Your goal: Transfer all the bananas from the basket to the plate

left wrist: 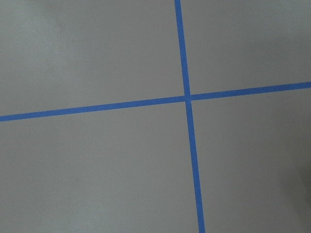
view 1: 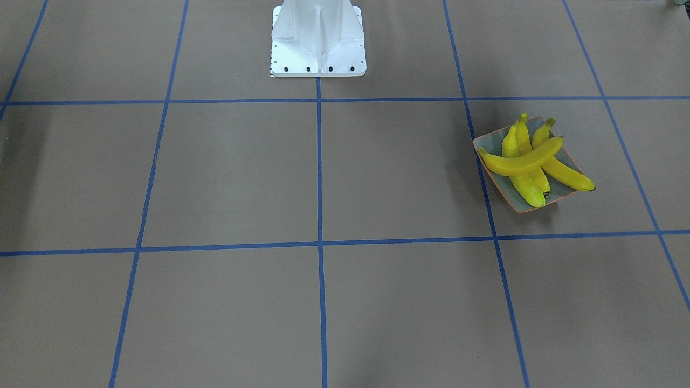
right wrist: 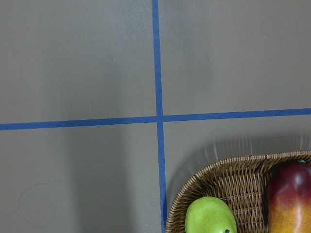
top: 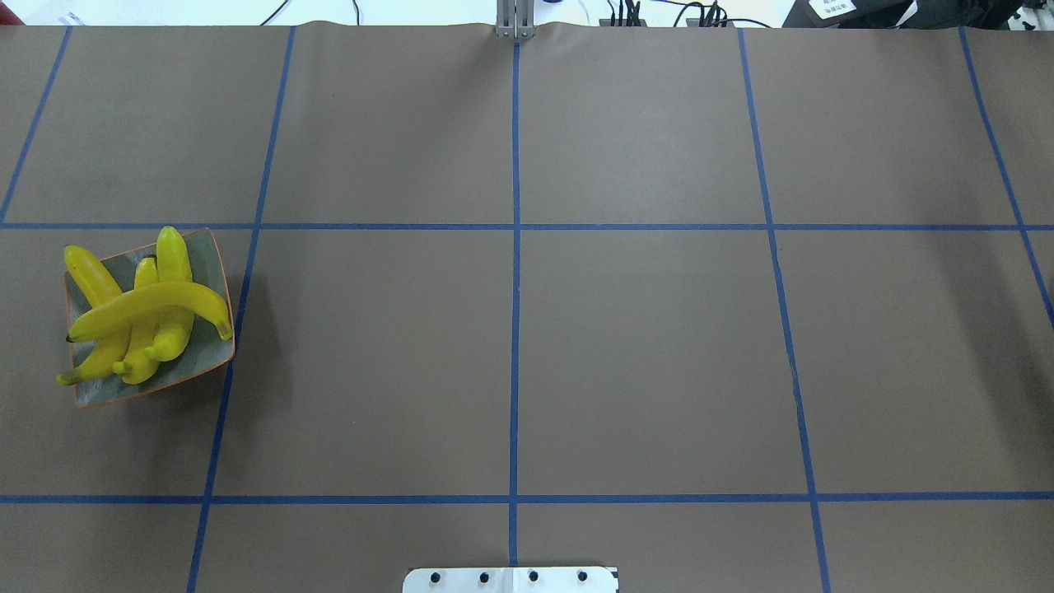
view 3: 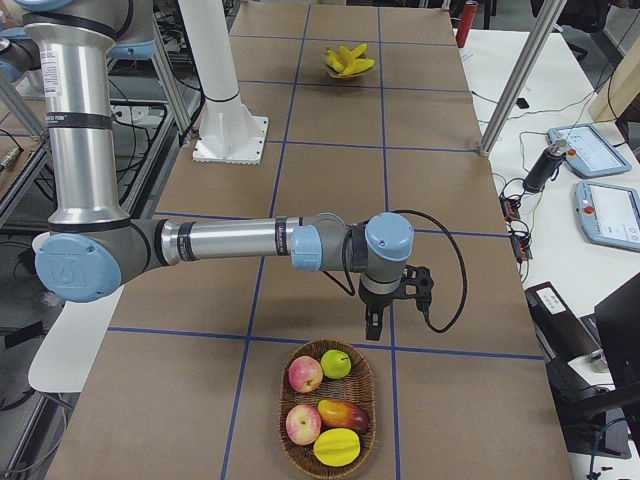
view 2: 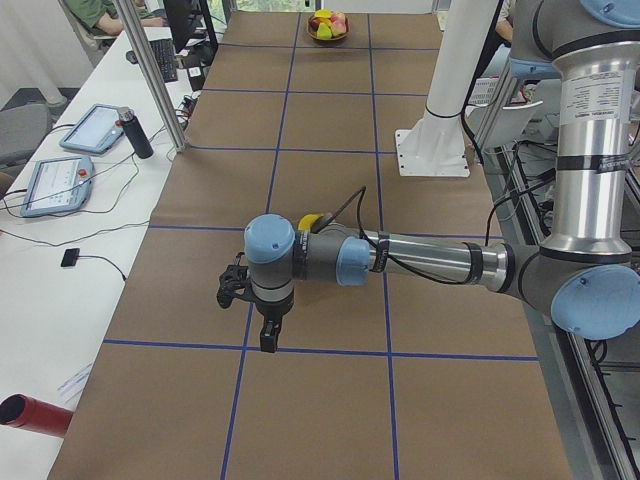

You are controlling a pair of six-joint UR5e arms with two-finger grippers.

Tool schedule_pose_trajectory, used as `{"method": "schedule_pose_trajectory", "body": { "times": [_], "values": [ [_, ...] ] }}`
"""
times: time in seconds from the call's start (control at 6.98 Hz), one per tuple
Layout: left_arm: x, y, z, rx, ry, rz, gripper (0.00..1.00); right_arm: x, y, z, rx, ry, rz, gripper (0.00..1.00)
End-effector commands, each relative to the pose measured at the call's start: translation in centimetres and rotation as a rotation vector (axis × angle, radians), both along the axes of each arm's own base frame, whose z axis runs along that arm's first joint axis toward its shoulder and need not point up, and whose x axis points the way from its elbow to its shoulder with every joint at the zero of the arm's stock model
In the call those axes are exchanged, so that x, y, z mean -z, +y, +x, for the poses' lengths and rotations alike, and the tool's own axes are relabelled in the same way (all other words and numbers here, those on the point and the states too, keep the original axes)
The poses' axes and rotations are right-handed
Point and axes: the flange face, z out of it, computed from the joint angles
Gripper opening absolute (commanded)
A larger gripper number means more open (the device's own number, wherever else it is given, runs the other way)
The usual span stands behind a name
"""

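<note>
Facing the robot, you see all four bananas (view 1: 531,161) piled on the plate (view 1: 504,187) on the robot's left side. Three lie side by side and one crosses over them.

Overhead shows the same pile, with no arm in shot.

From the left end, the left gripper (view 2: 268,342) hangs fingers-down above the table (view 2: 320,400) with the plate just behind its wrist. You cannot tell how far it is open.

From the right end, the right gripper (view 3: 373,328) hangs just beside the basket (view 3: 372,400), its opening equally unclear. The basket holds apples (view 3: 305,373) and a mango (view 3: 343,413), no banana.

The left wrist camera shows bare table, the right one the basket's rim. I judge nothing remains to move.
</note>
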Motion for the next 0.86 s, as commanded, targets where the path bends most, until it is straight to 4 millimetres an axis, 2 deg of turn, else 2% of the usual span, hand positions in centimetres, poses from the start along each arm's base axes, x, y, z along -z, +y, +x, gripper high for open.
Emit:
{"method": "schedule_pose_trajectory", "body": {
  "times": [0.0, 0.29, 0.72],
  "values": [
    [-0.1, 0.0, 0.0, -0.001, -0.001, -0.003, 1.0, -0.1, 0.2, -0.1, -0.002, -0.013, -0.008, 1.0],
    [-1.1, 0.1, 0.1, -0.003, 0.005, -0.017, 1.0, 0.1, 0.2, -0.2, -0.003, -0.022, -0.004, 1.0],
    [-1.3, 0.1, 0.1, -0.003, 0.006, -0.02, 1.0, 0.1, 0.2, -0.2, -0.002, -0.028, 0.0, 1.0]
  ]
}}
